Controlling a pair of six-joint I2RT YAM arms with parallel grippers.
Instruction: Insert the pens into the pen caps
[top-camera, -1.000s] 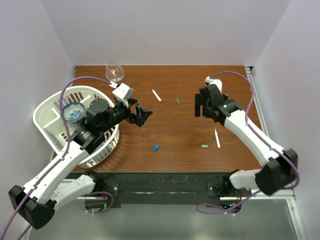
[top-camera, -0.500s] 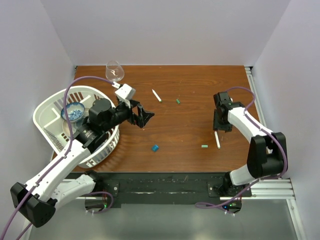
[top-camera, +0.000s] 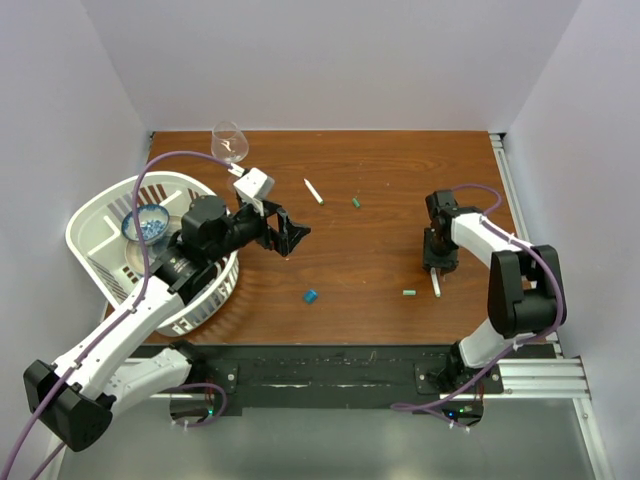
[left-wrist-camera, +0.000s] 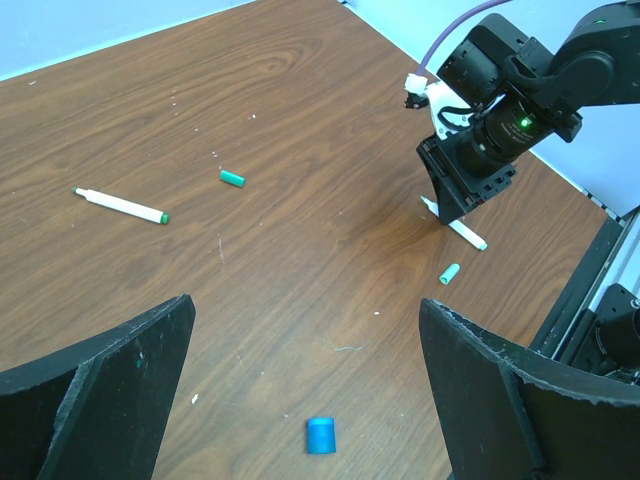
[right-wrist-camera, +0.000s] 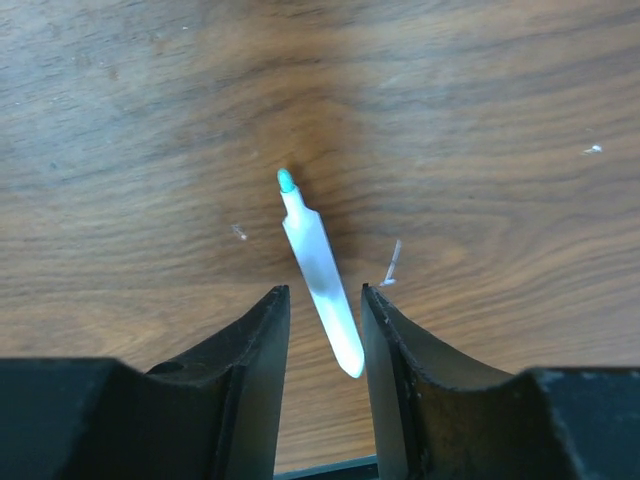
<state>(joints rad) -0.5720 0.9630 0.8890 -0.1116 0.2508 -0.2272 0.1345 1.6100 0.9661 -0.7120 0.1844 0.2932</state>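
Your right jaws straddled the pen (right-wrist-camera: 318, 265), narrowly apart; clamped or not, couldn't tell. It lay lengthwise in their gap. Left jaws gaped, well off.

2 white pens, green tips, uncapped, flat on tabletop (top-camera: 370, 250). Far pen (top-camera: 314, 191) diag., far green cap (top-camera: 356, 202) nr it. Near pen (right-wrist-camera: 320, 270) w/ rear end betw. right hand (top-camera: 437, 268) fingers, near green cap (top-camera: 409, 293) just beside. Blue cap (top-camera: 311, 296) apart, mid-front.
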